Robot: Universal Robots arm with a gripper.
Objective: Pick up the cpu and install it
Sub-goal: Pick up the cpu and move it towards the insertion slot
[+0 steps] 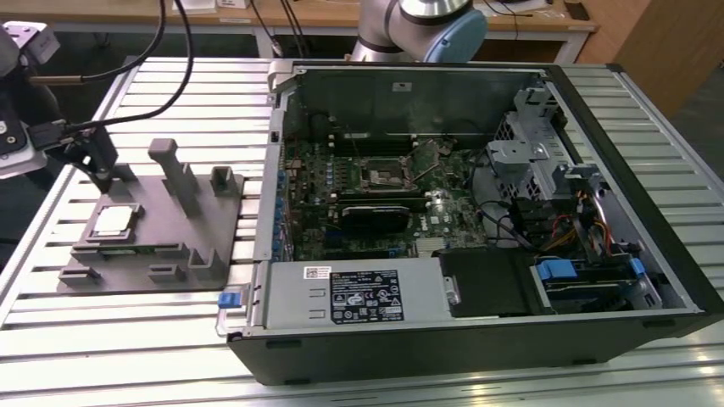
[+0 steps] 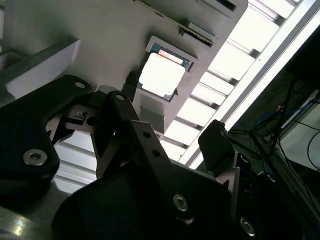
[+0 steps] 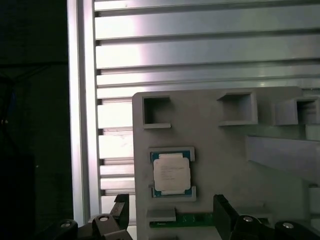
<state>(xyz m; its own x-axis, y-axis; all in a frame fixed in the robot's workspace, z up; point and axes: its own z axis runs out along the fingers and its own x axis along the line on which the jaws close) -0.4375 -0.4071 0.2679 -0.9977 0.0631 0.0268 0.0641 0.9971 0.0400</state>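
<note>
So, gripper [image 1: 108, 170]: at the exterior view's far left we find it over the back end of the tray, holding nothing.
Fingers [image 3: 222, 212]: spread wide in both wrist views, with the cpu lying below them and free of both.
Cpu [image 1: 117, 222]: it sits flat in its square pocket on the tray, pale top up, near the tray's left edge in the exterior view. We also see it in the first wrist view [image 3: 171, 173] and the second wrist view [image 2: 160, 75].
Tray [image 1: 169, 254]: grey, with posts and pockets, resting on the slatted table [image 1: 169, 85] just beside the case.
Case [image 1: 633, 170]: open, lying on its side to the exterior view's right.
Socket [image 1: 382, 176]: a metal-framed square on the board, well apart from the cpu.
Risk, grasp: we judge that an off-centre approach could land a finger on the pocket's raised lip, tipping the chip or jamming it.
Risk, hold: the chip is thin and smooth, so we expect that a light pinch on its edges could let it slip or twist.
Risk, seating: a rotated or tilted chip could, we think, harm the socket contacts.
Hidden: we cannot tell whether the socket is unlatched, or where the chip's corner mark is. Its underside is out of sight.
</note>
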